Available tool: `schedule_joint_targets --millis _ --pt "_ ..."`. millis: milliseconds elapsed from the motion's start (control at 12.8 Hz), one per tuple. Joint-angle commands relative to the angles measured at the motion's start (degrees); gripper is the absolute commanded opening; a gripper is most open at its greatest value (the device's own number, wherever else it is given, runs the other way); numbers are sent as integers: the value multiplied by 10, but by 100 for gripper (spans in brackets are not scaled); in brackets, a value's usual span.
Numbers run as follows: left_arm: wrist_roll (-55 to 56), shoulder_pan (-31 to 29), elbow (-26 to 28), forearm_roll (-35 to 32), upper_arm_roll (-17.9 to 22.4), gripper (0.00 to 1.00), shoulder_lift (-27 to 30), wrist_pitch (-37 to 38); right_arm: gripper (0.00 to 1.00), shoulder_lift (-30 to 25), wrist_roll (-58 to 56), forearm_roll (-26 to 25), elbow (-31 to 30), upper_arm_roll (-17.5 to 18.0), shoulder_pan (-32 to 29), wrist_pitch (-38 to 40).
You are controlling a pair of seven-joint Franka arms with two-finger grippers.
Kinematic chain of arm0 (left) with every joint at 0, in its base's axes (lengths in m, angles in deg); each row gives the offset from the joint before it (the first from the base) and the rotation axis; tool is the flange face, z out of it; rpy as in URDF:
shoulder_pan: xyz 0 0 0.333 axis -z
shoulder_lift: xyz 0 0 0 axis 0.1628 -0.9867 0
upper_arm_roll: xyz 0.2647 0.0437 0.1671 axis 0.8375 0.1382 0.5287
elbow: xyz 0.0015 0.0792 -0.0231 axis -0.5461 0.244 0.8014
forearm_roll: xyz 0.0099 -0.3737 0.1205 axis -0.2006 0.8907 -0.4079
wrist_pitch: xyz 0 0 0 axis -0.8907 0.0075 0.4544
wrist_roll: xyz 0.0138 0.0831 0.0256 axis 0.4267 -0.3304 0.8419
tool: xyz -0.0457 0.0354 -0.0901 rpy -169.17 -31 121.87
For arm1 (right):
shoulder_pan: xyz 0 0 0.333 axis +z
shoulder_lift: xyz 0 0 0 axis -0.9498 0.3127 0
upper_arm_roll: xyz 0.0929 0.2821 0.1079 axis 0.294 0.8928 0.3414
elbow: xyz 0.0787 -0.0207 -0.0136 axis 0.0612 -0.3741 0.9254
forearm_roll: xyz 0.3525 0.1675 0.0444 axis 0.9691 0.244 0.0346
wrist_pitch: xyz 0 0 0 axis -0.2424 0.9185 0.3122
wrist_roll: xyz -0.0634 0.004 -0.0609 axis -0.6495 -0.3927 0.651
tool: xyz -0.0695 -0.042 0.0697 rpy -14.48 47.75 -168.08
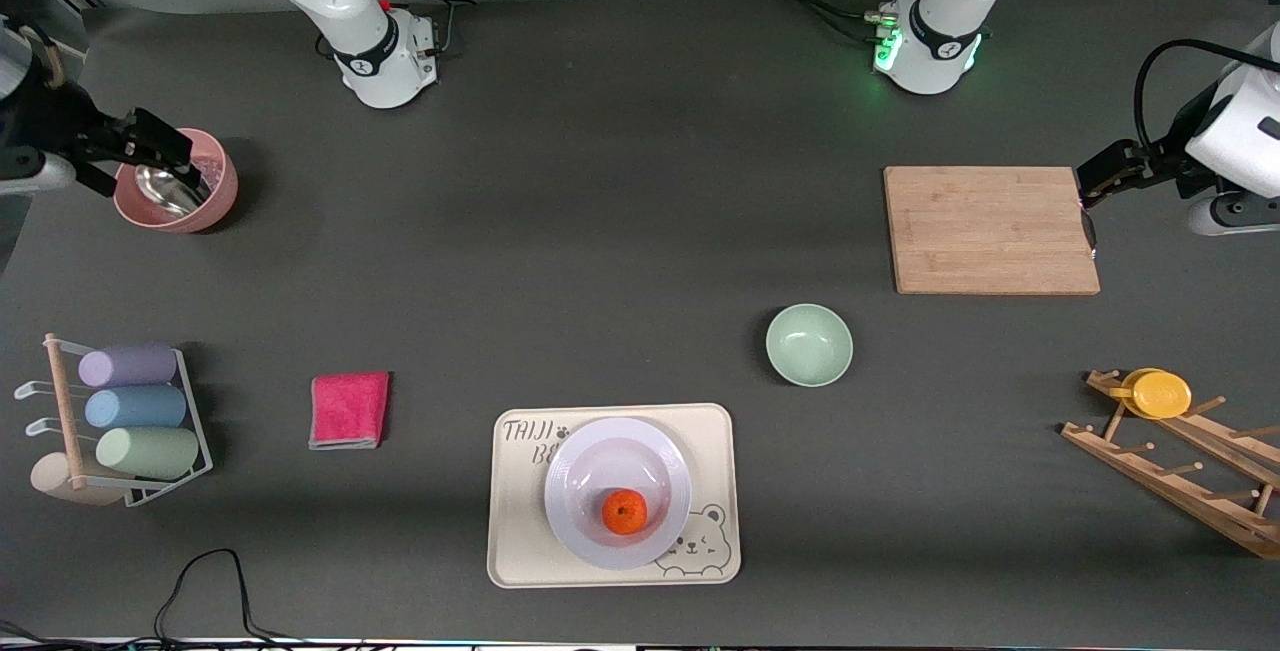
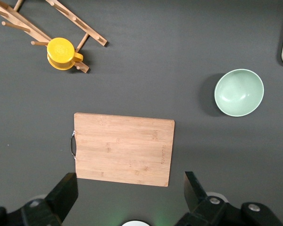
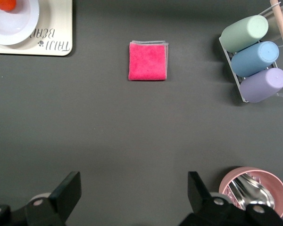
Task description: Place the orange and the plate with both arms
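Note:
The orange (image 1: 624, 512) lies in the pale-lavender plate (image 1: 580, 521), off centre toward the front camera. The plate rests on a cream bear tray (image 1: 520, 541) near the table's front edge. An edge of the orange (image 3: 4, 4) and part of the plate (image 3: 16, 23) also show in the right wrist view. My left gripper (image 1: 1095, 181) is open and empty, up over the table beside the wooden board at the left arm's end; its own view (image 2: 129, 181) shows nothing between the jaws. My right gripper (image 1: 160, 146) is open and empty, over the pink bowl at the right arm's end, and also shows in its own view (image 3: 132, 181).
A wooden cutting board (image 1: 990, 229) and a mint-green bowl (image 1: 809, 344) lie toward the left arm's end. A wooden rack with a yellow cup (image 1: 1158, 394) stands there too. A pink cloth (image 1: 349, 409), a rack of pastel cups (image 1: 135, 411) and a pink bowl (image 1: 215, 206) lie toward the right arm's end.

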Motion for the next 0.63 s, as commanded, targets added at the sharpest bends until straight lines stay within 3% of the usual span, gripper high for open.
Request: schedule_joint_targets --millis 0,549 --pt "3 4 -6 4 7 100 6 12 100 -5 40 0 -19 10 -1 -12" --pt "2 -7 -6 3 5 100 6 16 100 31 53 1 -4 29 1 -18"
